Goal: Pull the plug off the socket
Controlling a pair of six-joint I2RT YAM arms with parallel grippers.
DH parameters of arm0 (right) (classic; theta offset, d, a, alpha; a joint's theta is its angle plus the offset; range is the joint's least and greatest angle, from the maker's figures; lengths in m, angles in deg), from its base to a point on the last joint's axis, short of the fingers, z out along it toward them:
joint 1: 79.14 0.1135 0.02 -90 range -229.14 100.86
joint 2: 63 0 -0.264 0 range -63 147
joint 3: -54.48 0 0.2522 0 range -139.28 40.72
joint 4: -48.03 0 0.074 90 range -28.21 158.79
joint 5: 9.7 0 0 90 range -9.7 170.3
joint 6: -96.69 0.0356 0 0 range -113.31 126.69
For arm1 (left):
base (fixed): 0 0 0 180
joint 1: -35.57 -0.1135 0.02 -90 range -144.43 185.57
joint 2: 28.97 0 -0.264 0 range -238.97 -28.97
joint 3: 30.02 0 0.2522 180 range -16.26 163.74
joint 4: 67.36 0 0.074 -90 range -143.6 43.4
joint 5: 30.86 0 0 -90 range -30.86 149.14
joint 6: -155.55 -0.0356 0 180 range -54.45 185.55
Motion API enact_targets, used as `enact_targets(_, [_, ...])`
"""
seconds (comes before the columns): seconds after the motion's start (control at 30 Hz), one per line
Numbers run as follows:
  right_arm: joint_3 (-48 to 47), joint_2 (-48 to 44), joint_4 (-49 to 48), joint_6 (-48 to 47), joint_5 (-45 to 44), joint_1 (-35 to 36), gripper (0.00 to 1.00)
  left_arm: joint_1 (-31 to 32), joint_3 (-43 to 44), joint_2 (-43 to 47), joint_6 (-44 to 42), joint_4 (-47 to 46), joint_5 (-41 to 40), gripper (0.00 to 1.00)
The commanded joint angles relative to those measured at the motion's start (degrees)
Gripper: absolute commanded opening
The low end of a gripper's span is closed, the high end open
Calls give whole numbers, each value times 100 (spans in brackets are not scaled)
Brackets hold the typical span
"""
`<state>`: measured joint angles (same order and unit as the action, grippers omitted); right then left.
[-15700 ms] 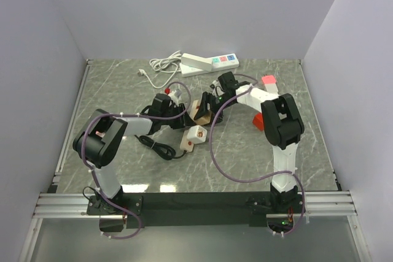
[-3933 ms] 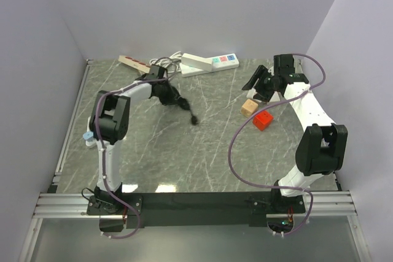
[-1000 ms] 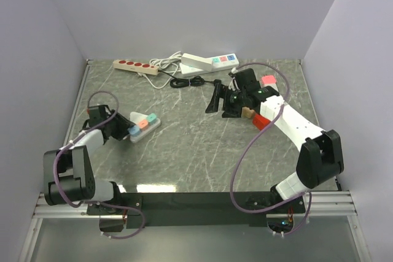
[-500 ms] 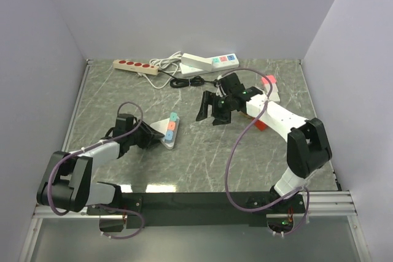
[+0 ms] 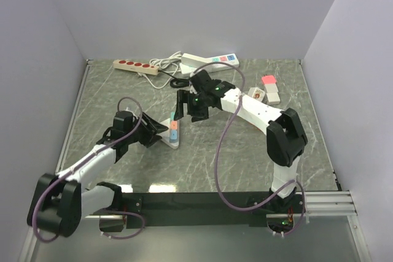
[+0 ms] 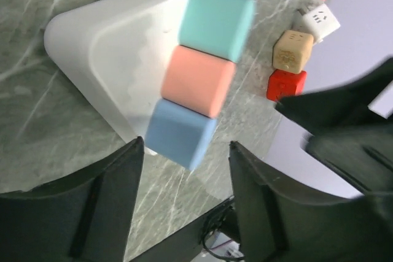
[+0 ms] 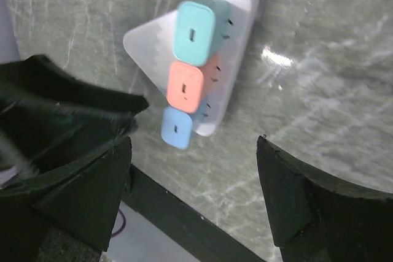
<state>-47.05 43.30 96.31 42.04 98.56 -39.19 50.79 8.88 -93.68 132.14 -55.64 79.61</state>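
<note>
Top view is showing the whole grey-green marble counter [image 5: 258,145]. A beige power strip with red sockets [image 5: 136,65] and a long white power strip with coloured switches [image 5: 209,61] are lying along the back, with a coiled white cord [image 5: 161,62] between them. A thin black cord [image 5: 177,81] is lying looped just in front of the long white strip, running under the right arm. Its small black plug is too small to pick out, and neither wrist view is catching it.

A white triangular power strip [image 5: 172,140] is sitting mid-counter between both arms, carrying a teal block adapter [image 6: 216,23], a salmon block adapter [image 6: 198,81] and a blue block adapter [image 6: 181,133] in a row.

Left wrist view is adding a red cube [image 6: 285,84], a tan cube [image 6: 293,50] and a white cube adapter [image 6: 319,19] far behind.

Left fingers [image 6: 104,207] are standing partly open, straddling the strip's blue-block end with gaps on both sides, gripping nothing. Right fingers [image 7: 301,207] are spread wide, hovering over the strip, holding and touching nothing.
</note>
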Motion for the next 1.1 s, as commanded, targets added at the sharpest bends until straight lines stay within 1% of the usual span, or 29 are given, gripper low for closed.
enact_targets(0.0, [-627, 337, 396, -28, -577, 311, 89, 7, 359, 677, -365, 887, -446, 67])
enact_targets(0.03, [-758, 408, 432, -11, -709, 356, 89, -2, 377, 861, -453, 1247, -830, 69])
enact_targets(0.07, [-794, 461, 441, 15, -780, 408, 89, -37, 394, 1194, -515, 1398, -973, 75])
enact_targets(0.13, [-812, 576, 441, 208, -972, 522, 89, -194, 464, 1460, -786, 1688, -1184, 79])
enact_targets(0.2, [-795, 672, 397, 340, -1078, 602, 88, -353, 639, 1654, -1032, 1900, -1229, 83])
enact_targets(0.23, [-821, 716, 397, 384, -1131, 681, 87, -440, 710, 1689, -1295, 2040, -1247, 84])
enact_targets(0.3, [-874, 848, 450, 472, -1298, 769, 86, -765, 851, 1733, -1551, 2295, -1142, 87])
enact_targets(0.33, [-891, 892, 450, 499, -1351, 787, 83, -906, 869, 1725, -1770, 2340, -1055, 88])
enact_targets(0.37, [-883, 918, 415, 525, -1378, 822, 81, -1186, 895, 1725, -1859, 2410, -836, 88])
enact_targets(0.43, [-830, 971, 275, 604, -1378, 840, 75, -1433, 913, 1725, -2043, 2445, -633, 88])
enact_targets(0.47, [-847, 1024, 196, 630, -1395, 848, 74, -1652, 904, 1725, -2079, 2446, -475, 88])
enact_targets(0.5, [-865, 1059, 178, 631, -1387, 848, 72, -1724, 896, 1725, -2132, 2463, -404, 88])
enact_targets(0.8, [-1383, 1516, 256, 622, -1404, 857, 68, -1830, 615, 1760, -2168, 2349, -140, 88])
enact_targets(0.9, [-1533, 1692, 283, 631, -1396, 857, 59, -1830, 553, 1760, -2159, 2296, -87, 88])
enact_targets(0.93, [-1524, 1710, 274, 639, -1395, 857, 52, -1839, 544, 1777, -2159, 2279, -61, 88])
enact_targets(1.03, [-1498, 1780, 222, 657, -1352, 866, 43, -1839, 553, 1786, -2176, 2279, 1, 88])
enact_targets(1.07, [-1515, 1832, 256, 657, -1360, 857, 42, -1847, 544, 1795, -2185, 2261, 18, 88])
